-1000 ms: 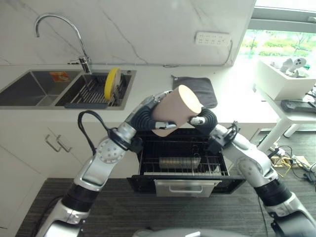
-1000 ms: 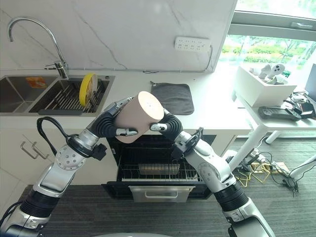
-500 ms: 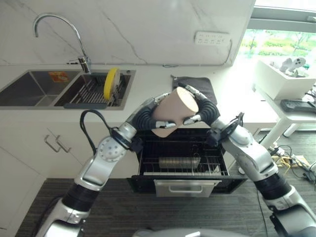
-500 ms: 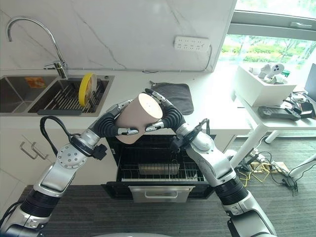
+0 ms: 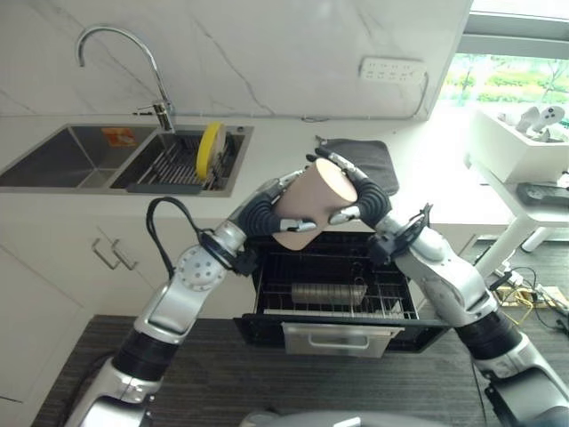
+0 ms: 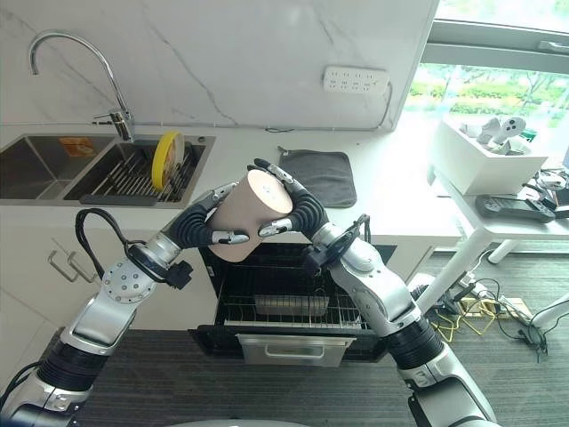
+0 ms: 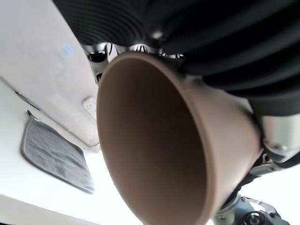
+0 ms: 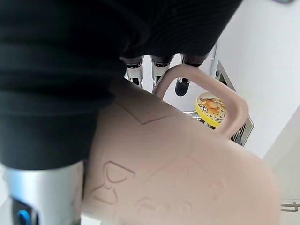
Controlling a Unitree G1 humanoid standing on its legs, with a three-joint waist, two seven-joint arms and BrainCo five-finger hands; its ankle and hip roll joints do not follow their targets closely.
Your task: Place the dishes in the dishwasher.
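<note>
A beige mug (image 5: 308, 205) with a handle (image 8: 220, 101) is held tilted in the air above the open dishwasher (image 5: 333, 289). My left hand (image 5: 264, 211) is curled round the mug's lower side from the left. From the right, my right hand (image 5: 366, 197) wraps over the mug's upper side, its fingers reaching over the closed base. The mug's open mouth (image 7: 150, 150) shows in the left wrist view. A yellow plate (image 5: 210, 149) stands on edge in the sink's rack.
The dishwasher's wire rack (image 6: 284, 307) is pulled out below the counter and holds a small cutlery tray. A grey cloth (image 5: 366, 162) lies on the counter behind the hands. A double sink (image 5: 80, 160) with a tap (image 5: 156, 76) is at the left.
My right hand has turned a little, and its fingers now reach over the mug's base. The mug has hardly moved. The camera has shifted a little.
</note>
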